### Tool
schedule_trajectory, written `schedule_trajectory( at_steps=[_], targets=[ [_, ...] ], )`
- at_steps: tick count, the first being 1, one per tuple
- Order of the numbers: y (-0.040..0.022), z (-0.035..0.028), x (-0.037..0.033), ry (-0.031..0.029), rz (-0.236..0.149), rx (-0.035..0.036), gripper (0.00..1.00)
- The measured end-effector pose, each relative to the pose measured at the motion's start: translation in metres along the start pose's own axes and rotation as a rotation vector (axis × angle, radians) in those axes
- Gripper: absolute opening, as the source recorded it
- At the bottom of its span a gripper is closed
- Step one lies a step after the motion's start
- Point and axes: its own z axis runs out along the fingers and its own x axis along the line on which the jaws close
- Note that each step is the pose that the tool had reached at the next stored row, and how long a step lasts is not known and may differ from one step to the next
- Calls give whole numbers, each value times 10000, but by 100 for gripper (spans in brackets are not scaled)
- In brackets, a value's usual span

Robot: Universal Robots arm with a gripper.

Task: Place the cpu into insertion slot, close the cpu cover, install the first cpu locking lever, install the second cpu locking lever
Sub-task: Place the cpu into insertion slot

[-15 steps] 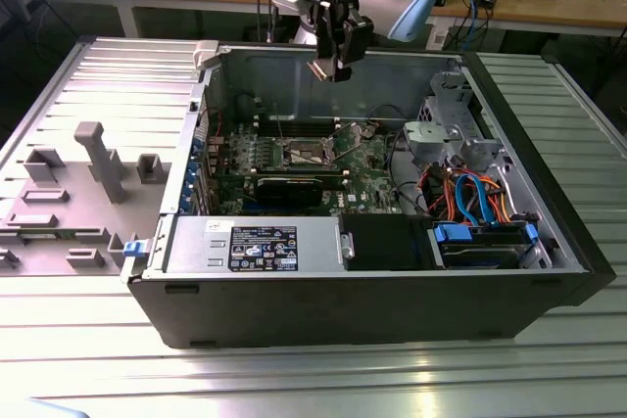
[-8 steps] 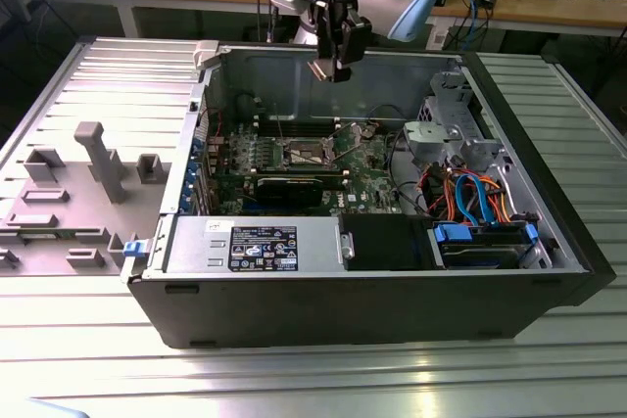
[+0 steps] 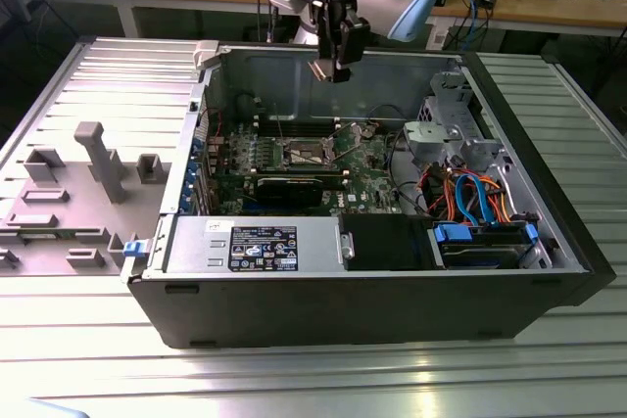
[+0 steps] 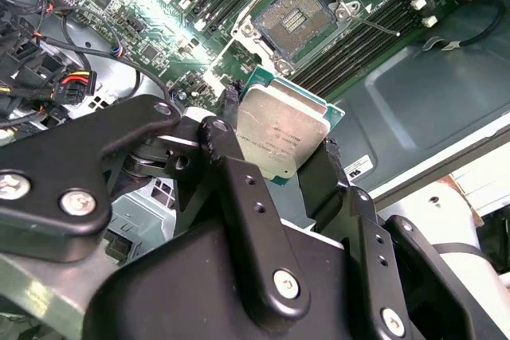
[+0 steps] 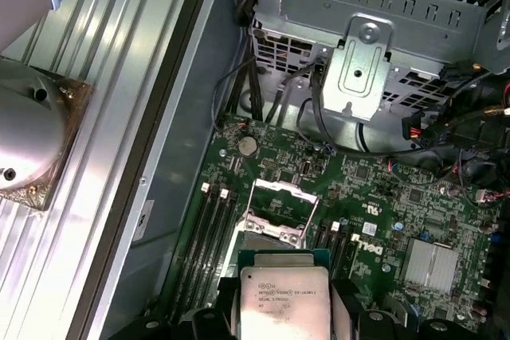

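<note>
**Above the open case: chip gripped, socket bare**

High over the computer case (image 3: 392, 310), near its back wall in the exterior view: the gripper (image 3: 331, 69), clamped on the cpu (image 4: 283, 137). Pinched by two opposite edges between black fingers (image 4: 225, 145), silvery metal top turned toward the second wrist camera, green rim peeking out around it. Well clear of the board, touching nothing but the fingers.

Down on the green circuit board (image 5: 374, 212), the insertion slot (image 4: 296, 17): dark square, metal rim, contact field lying bare, nothing seated. Flanked on both sides by long black memory slots (image 4: 366, 33). Seen in the first wrist view just beyond the chip's far edge, so probably not far off the line beneath it. Well apart in height, going by the exterior view.

On handling, by judgement:
- Light, stiff and flat, with no flex to forgive a crooked seating.
- Smooth metal top, likely slippery, so the edges look the sound place to hold, as here.
- Underside contacts and socket pins probably fragile: best kept level, never pressed hard or dragged sideways.
- Grip set at the middle of the edges, leaving the corners free for lining up against the rim.
</note>
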Motion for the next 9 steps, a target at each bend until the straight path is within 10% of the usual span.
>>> schedule_trajectory(
  at_steps=[9],
  targets=[
    [0, 2, 0, -36, 403, -7, 55]
  ],
)
